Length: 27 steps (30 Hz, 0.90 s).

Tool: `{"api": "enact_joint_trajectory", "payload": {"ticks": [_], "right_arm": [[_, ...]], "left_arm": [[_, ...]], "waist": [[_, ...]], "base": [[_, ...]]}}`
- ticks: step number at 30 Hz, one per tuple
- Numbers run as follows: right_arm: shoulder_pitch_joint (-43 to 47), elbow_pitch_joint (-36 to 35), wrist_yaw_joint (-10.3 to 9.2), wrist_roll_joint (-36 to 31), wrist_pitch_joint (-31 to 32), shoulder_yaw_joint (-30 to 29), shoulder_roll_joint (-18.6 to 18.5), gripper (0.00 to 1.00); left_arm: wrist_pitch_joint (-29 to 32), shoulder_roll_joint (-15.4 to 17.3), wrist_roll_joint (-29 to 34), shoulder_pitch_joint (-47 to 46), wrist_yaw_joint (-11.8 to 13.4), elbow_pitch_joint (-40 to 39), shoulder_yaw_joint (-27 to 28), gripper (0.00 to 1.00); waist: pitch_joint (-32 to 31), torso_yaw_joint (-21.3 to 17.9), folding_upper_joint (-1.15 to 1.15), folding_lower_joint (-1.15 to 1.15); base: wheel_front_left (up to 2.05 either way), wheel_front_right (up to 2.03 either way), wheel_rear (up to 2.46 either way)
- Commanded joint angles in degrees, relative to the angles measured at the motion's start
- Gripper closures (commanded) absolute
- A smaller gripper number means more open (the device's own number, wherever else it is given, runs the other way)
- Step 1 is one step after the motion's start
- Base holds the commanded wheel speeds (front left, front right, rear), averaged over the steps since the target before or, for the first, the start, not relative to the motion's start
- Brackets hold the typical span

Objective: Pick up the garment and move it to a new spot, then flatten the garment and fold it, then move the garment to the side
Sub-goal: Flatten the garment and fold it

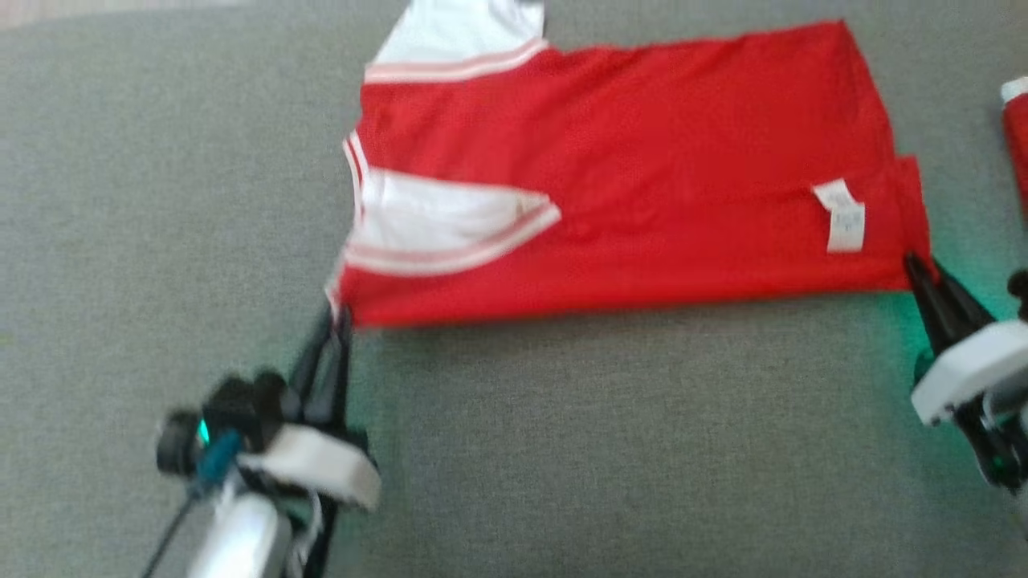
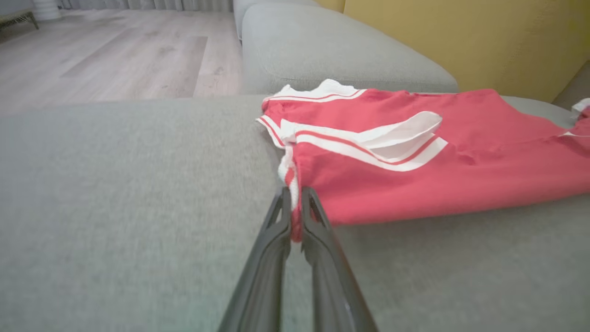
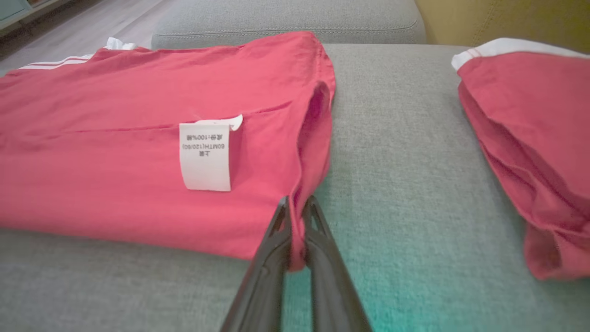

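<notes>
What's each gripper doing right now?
Left gripper: shut on the garment, near left corner.
Right gripper: shut on the garment, near right corner.

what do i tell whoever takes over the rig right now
Left gripper: shut on the red garment at the near corner of its white-trimmed end.
Right gripper: shut on the near corner of the label end.
Garment: spread fairly flat on the grey cushion; a second red garment lies apart to the right.
Done: laid out, near side folded over, both near corners pinched.
Left: let go and finish folding it, then move it aside.
</notes>
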Motion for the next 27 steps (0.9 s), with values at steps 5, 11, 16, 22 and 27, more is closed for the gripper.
{"api": "enact_joint_trajectory", "payload": {"ticks": [5, 11, 16, 22, 27], "right_arm": [[7.54, -5.52, 0.37, 3.57, -2.68, 1.94, -6.48, 1.00], [14.17, -8.27, 0.37, 4.16, -3.79, 0.50, -8.97, 1.00], [20.53, -11.23, 0.37, 3.20, -3.69, -3.70, -10.23, 1.00], [25.75, -15.03, 0.37, 0.61, -1.10, -8.87, -8.83, 0.00], [27.08, -17.65, 0.37, -2.47, 1.17, -11.03, -5.79, 0.00]], "left_arm": [[-0.02, 0.49, -1.53, 6.71, 0.71, -4.47, 0.34, 1.00], [-1.66, 0.55, -1.69, 11.03, 0.14, -4.82, -1.21, 1.00], [-1.45, 0.64, -2.88, 14.27, 0.46, -5.73, -1.33, 1.00], [0.95, 1.09, -4.48, 15.28, -0.94, -5.80, -2.40, 1.00], [2.74, 0.90, -6.58, 13.71, -2.47, -2.93, -2.49, 0.00]], "waist": [[-2.67, 1.13, 0.00, 0.00], [-3.70, 1.82, 0.00, 0.00], [-4.64, 2.37, 0.00, 0.00], [-4.93, 2.31, 0.00, 0.00], [-5.39, 1.78, 0.00, 0.00]], "base": [[0.00, 0.00, 0.00], [0.00, 0.00, 0.00], [0.00, 0.00, 0.00], [0.00, 0.00, 0.00], [0.00, 0.00, 0.00]]}}
